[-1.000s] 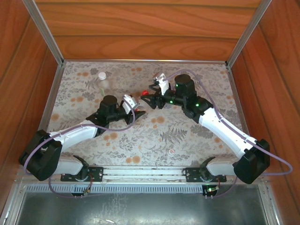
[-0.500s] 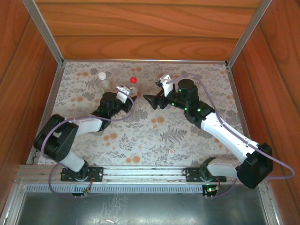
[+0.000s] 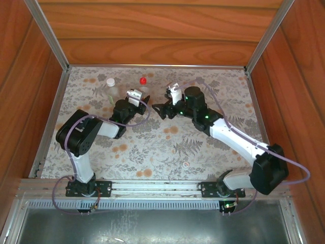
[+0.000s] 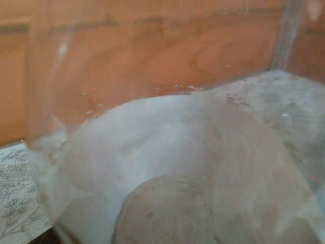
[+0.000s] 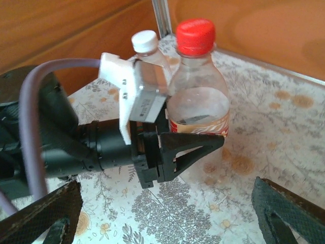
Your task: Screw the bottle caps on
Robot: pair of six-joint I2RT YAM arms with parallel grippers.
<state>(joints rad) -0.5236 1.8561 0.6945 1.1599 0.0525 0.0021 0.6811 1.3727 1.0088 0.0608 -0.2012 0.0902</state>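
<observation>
My left pincer (image 5: 200,138) is clamped on the labelled bottle (image 5: 197,101) at label height, and its red cap (image 5: 195,35) sits on the neck. My right pincer (image 5: 165,218) stands wide, just short of that bottle. A white-capped bottle (image 5: 147,48) stands on the bench (image 5: 284,132) beyond the left pincer.

bottle (image 4: 167,152) blurred, right end effector (image 5: 165,218) tips in view

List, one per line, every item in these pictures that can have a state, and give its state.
labelled bottle: upright, capped, gripped low down.
red cap: on the labelled bottle's neck; tightness cannot be told.
plain bottle: upright, capped, free of both claws.
white cap: on the plain bottle.
left claw: shut on the labelled bottle.
right claw: open, empty.
</observation>
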